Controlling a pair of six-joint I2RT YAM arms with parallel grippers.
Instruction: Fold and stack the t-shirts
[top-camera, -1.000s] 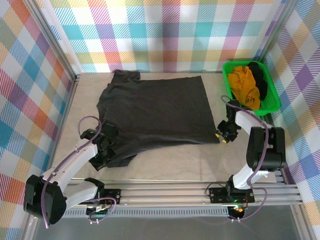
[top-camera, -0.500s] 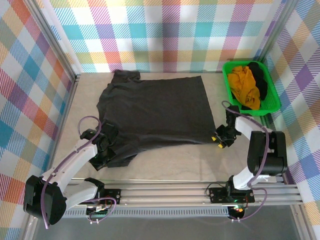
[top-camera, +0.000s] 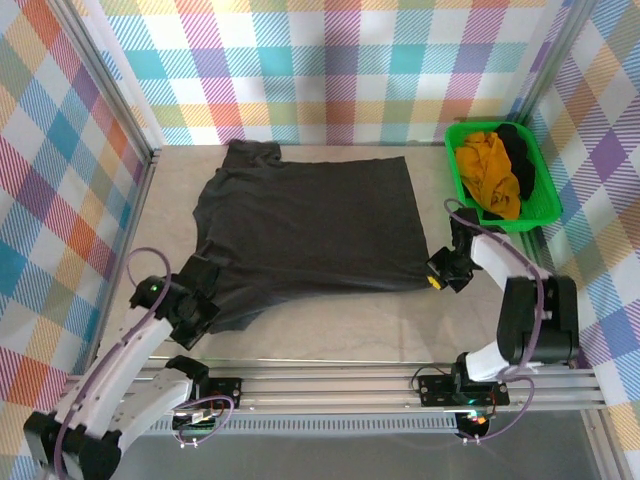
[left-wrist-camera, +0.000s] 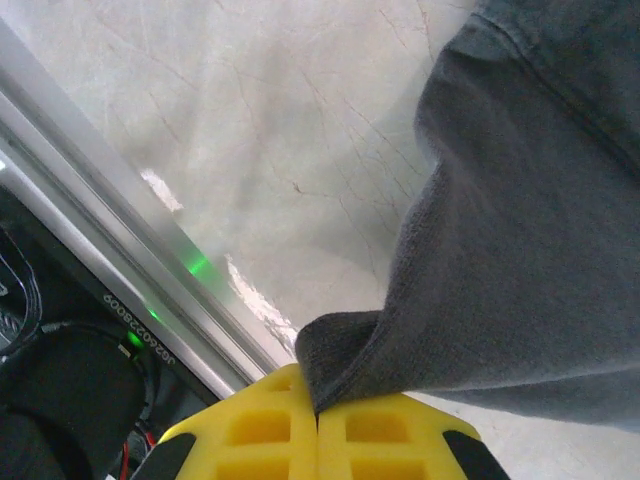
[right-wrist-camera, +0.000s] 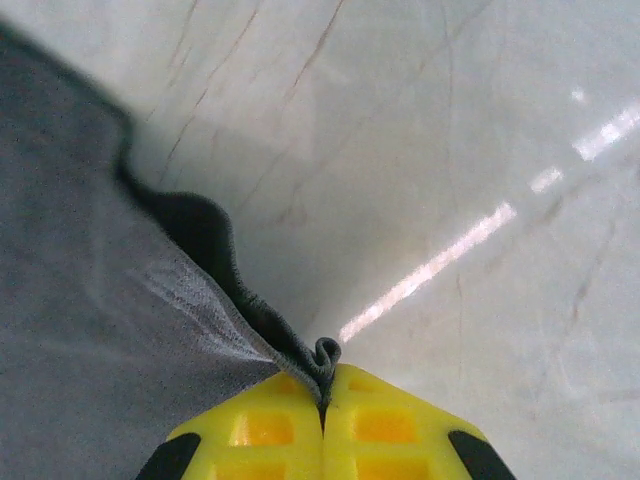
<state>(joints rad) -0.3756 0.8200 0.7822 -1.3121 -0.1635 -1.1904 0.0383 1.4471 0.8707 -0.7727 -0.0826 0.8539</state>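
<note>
The charcoal t-shirt (top-camera: 310, 225) lies spread mid-table. The left gripper (left-wrist-camera: 318, 412) clamps its 7 o'clock edge, and the right gripper (right-wrist-camera: 322, 400) pinches its 4 o'clock hem corner. A mustard shirt (top-camera: 485, 172) and seemingly a black shirt (top-camera: 519, 160) sit in the green basket (top-camera: 549, 195) at 2 o'clock.

Top external: high, behind arm bases, looking down over whole bench (top-camera: 330, 335), near edge at bottom. Left wrist: very close, looking past left gripper (left-wrist-camera: 318, 405) onto charcoal t-shirt (left-wrist-camera: 520, 250), toward near-left corner. Right wrist: equally close, past right gripper (right-wrist-camera: 322, 400), toward right edge. All 3 share charcoal t-shirt's near edge, bench surface.
</note>
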